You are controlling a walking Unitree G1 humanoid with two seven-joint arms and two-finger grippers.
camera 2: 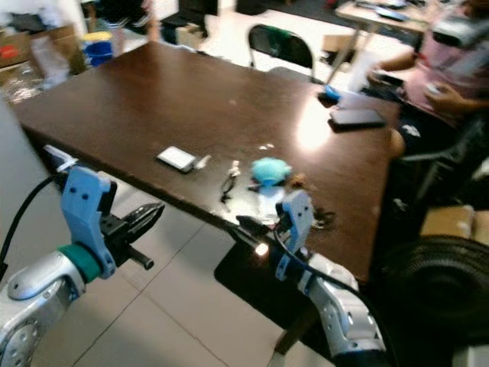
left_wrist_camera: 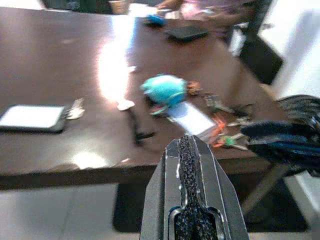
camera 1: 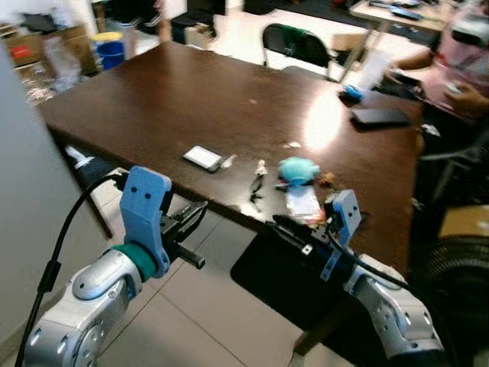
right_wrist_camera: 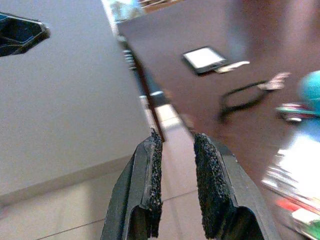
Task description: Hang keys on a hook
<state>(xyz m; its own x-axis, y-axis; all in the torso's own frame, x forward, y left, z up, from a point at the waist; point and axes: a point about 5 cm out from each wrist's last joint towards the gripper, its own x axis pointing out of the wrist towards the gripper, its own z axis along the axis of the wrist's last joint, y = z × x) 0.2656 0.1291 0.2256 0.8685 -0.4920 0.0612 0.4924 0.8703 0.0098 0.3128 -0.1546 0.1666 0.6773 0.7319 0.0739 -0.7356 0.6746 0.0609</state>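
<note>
While the keys [left_wrist_camera: 227, 140] lie at the dark surface [camera 1: 176, 99] near edge beside a teal plush [camera 1: 298, 170], right pincer [camera 1: 284, 227] hovers just short of them, fingers slightly parted. Left pincer [camera 1: 191, 216] pressed together, above and just off the edge.

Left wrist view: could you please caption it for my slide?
Shut left claw aimed at keys beside a blue plush on the table.

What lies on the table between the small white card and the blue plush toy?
A thin black cord with a small pale tag lies between the white card and the blue plush toy, in the left eye view.
</note>
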